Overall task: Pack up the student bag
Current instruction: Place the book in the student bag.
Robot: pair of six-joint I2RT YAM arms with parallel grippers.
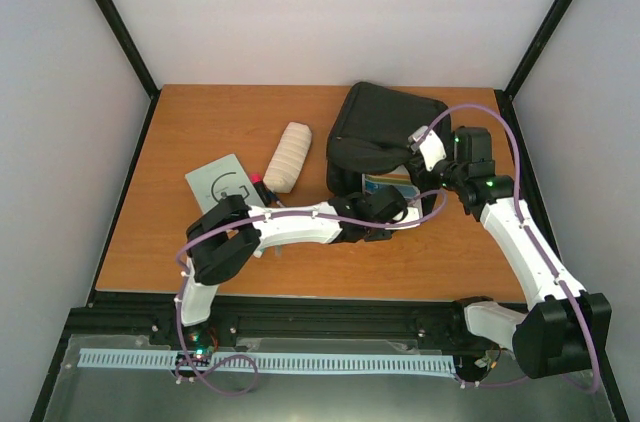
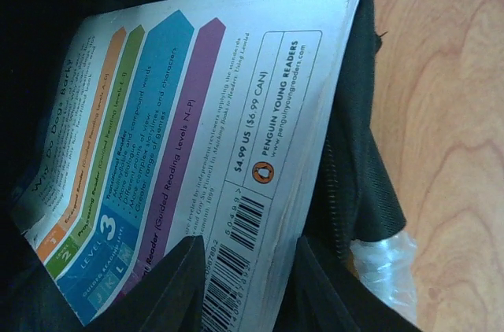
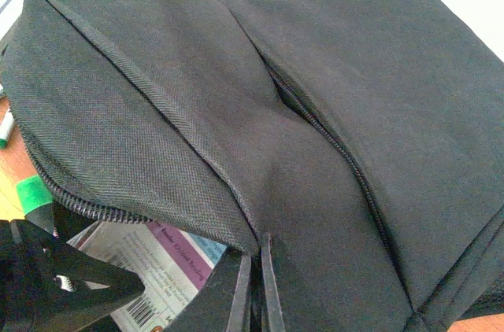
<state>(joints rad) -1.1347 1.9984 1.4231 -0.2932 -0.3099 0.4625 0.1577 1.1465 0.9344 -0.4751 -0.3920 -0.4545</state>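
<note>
The left arm (image 1: 300, 225) lies low and long over the table (image 1: 150, 242), from its base up to the near mouth of the bag (image 1: 385, 127). The left gripper (image 2: 250, 247) is at this mouth. Its two dark fingers stand apart, and the barcode corner of a book (image 2: 236, 112) shows between them; I cannot tell if they press on it. The book is thin and glossy, with coloured bands on its back cover. It sits partly inside the bag, with its far part in the dark interior.

The bag is of black woven fabric, soft and sagging, with a zip along the mouth. It lies on the far right part of the table. The right arm bends up at the right of the bag. The right gripper (image 3: 253, 261) has its fingers together, pinching the fabric at the edge of the mouth.

Left of the bag lies a white ribbed roll (image 1: 288, 156), and further left a flat pale card (image 1: 222, 182).
</note>
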